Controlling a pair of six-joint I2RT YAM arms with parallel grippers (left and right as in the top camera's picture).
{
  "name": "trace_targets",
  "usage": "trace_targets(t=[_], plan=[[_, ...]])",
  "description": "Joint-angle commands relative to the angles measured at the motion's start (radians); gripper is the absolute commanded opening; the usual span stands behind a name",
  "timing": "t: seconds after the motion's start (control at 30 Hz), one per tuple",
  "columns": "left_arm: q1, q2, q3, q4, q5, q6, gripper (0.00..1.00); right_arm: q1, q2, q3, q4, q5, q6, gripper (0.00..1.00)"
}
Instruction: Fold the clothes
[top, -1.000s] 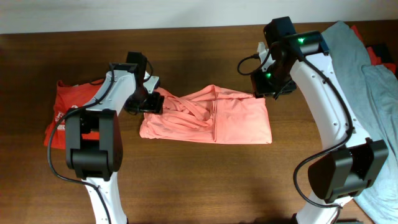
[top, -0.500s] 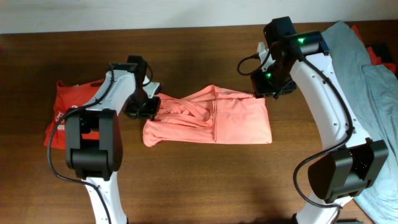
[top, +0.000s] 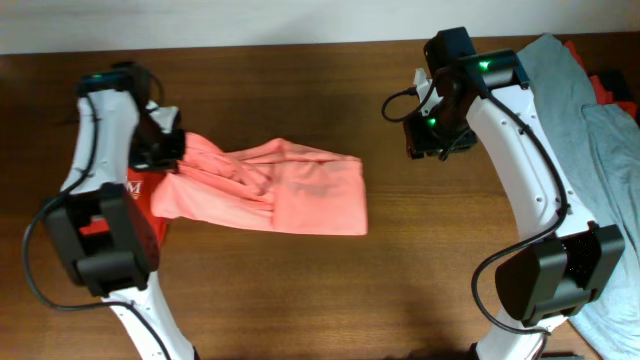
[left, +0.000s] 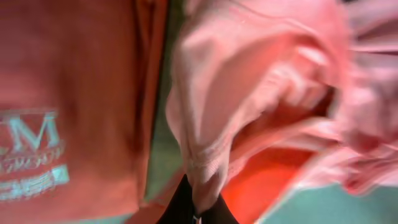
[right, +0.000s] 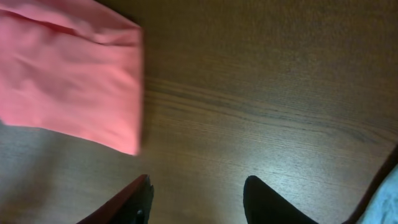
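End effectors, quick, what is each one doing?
Left end effector: shut on the pink shirt.
Right end effector: open, holding nothing.

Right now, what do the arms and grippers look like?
Both arms: white links, black joint housings, black cables looping alongside. The left arm has a green light near its far end; the right arm shows two. The left gripper and right gripper are black.

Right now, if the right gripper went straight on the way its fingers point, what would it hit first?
The right gripper would most likely meet the bare wooden table first. The pink shirt lies off to one side of that line, though depth is hard to judge.
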Motion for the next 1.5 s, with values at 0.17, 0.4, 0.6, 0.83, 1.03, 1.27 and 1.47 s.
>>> trace_targets(t=[0.17, 0.4, 0.6, 0.83, 1.03, 1.27, 1.47], plan=[[-0.039, -0.043, 0.101, -0.102, 0.443, -0.012, 0.00, -0.003, 0.006, -0.004, -0.032, 0.013, 0.001, 0.52], [-0.161, -0.043, 0.105, -0.099, 0.644, -0.013, 0.01, -0.003, 0.006, -0.004, -0.047, 0.013, 0.001, 0.52], [-0.303, -0.043, 0.105, -0.054, 0.639, -0.013, 0.00, -0.003, 0.006, -0.004, -0.053, 0.058, 0.002, 0.52], [-0.449, -0.043, 0.105, 0.000, 0.470, -0.084, 0.00, -0.058, 0.006, -0.004, -0.080, 0.083, 0.005, 0.52], [-0.549, -0.043, 0.105, 0.046, 0.360, -0.093, 0.02, -0.115, 0.006, -0.004, -0.109, 0.084, 0.004, 0.52], [-0.612, -0.043, 0.104, 0.093, 0.292, -0.145, 0.12, -0.119, 0.006, -0.004, -0.113, 0.083, 0.001, 0.52], [-0.651, -0.043, 0.104, 0.145, 0.296, -0.197, 0.33, -0.119, 0.006, -0.004, -0.113, 0.084, 0.001, 0.52]])
